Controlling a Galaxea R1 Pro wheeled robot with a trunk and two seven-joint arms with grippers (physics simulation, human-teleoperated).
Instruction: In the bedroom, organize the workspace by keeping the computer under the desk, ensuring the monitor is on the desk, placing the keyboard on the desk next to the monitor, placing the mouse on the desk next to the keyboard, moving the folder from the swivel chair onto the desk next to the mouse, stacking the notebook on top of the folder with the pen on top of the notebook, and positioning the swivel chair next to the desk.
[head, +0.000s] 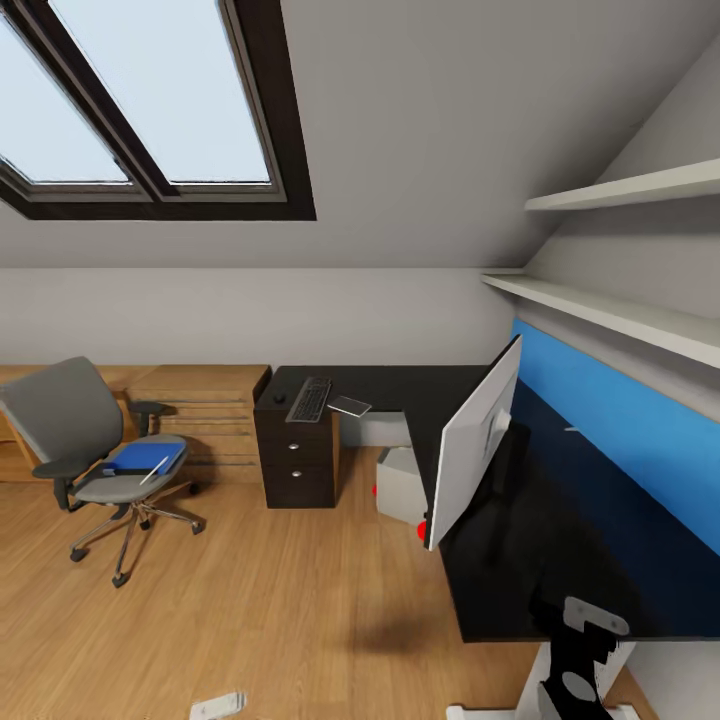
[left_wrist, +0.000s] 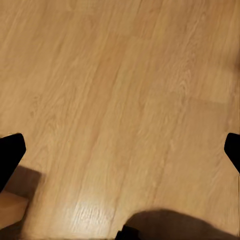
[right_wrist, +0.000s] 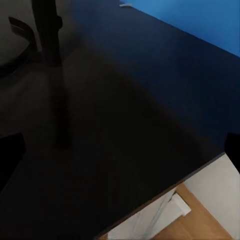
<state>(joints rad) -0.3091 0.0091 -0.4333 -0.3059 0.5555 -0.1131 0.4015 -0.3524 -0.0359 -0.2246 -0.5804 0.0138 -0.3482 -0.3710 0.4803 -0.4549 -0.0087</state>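
While I held the rig near the corner of the long L-shaped desk (head: 400, 385) with its glossy black top and bright blue back panel, I took stock of the job. The wide flat monitor (head: 478, 440), white back toward me, stood on the desk's near wing, so I judged that part settled. The slim grey keyboard with dark keys (head: 310, 399) lay on the far wing near its left end, with the small rounded black mouse (head: 279, 399) just beside it at the end edge; both were on the desk but well apart from the monitor, so they likely needed moving closer. The silver-grey tower computer (head: 402, 485) sat under the desk by the inner corner. The flat bright blue folder (head: 143, 459) lay on the seat of the grey padded swivel chair (head: 95, 450), with the thin white pen (head: 155, 470) across it, the chair well apart from the desk. I judged the folder, notebook, pen and chair steps undone. The left gripper (left_wrist: 122, 150) hung spread over bare wooden floor (left_wrist: 115, 90); the right gripper (right_wrist: 122, 150), spread too and empty, hovered over the desk's near edge.
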